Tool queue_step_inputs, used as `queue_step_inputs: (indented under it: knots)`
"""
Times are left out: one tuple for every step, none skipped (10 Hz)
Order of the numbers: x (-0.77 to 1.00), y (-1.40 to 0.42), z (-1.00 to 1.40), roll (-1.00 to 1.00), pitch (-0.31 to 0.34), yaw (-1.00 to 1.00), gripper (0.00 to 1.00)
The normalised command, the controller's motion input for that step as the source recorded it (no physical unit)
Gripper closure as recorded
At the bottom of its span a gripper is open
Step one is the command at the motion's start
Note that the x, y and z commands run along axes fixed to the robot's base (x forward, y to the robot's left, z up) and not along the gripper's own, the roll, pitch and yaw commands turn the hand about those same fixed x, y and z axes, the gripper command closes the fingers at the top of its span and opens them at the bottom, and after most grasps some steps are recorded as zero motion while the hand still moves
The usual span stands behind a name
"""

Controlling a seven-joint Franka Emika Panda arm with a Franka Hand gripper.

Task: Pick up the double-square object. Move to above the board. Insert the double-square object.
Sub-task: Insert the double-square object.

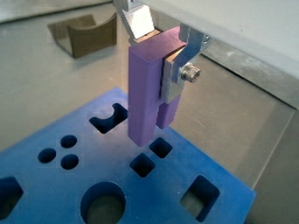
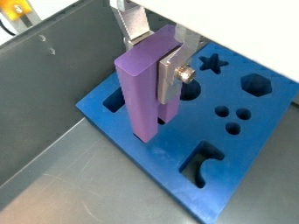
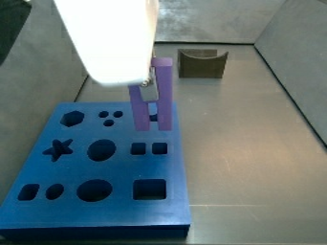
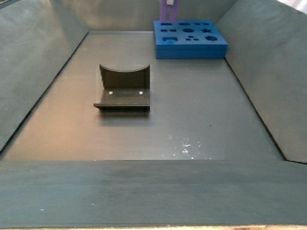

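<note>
Jaws [image 1: 156, 63] are clamped on the peg [image 1: 149, 92], gripping it near its upper end; both wrist views show a silver finger [image 2: 170, 77] with a screw pressed flat against the peg's side. Peg hangs upright, lilac, two joined square prongs visible at its lower end in a wrist view. It sits over the board [image 3: 76, 206], near the board's far edge in a side view [image 3: 156, 96], with its lower end still above the pair of small square cutouts [image 1: 149, 157]. The tip is not yet in the holes but still above the surface. The board is bright blue and lies flat on the grey tabletop [image 4: 168, 135]; star [image 2: 211, 63], hexagon [image 2: 256, 84], three small round holes [image 2: 233, 119] and a notched cutout [image 2: 205, 163] all show open. In a side view the board [image 4: 189, 39] is at the far end of the tray with the peg [image 4: 170, 11] standing above it. A dark olive U-shaped block [image 4: 122, 88] rests on the tabletop well apart from the board, also seen at [image 3: 202, 62].
</note>
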Motion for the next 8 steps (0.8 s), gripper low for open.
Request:
queue_step_inputs:
  knots:
    - [-0.06,-0.07,-0.32,0.04,-0.257,0.00,1.00]
    - [-0.11,-0.05,-0.31,0.03,-0.137,0.11,1.00]
    - [-0.13,-0.05,-0.25,0.01,-0.231,0.35,1.00]
    - [-0.10,-0.03,-0.08,0.00,-0.269,0.47,1.00]
    - [-0.09,-0.09,-0.08,0.00,-0.254,0.47,1.00]
    - [0.00,-0.17,-0.11,0.00,-0.186,0.52,1.00]
    - [0.00,-0.30,-0.10,0.00,-0.071,0.06,1.00]
    - [0.13,-0.23,-0.20,0.00,0.000,-0.11,1.00]
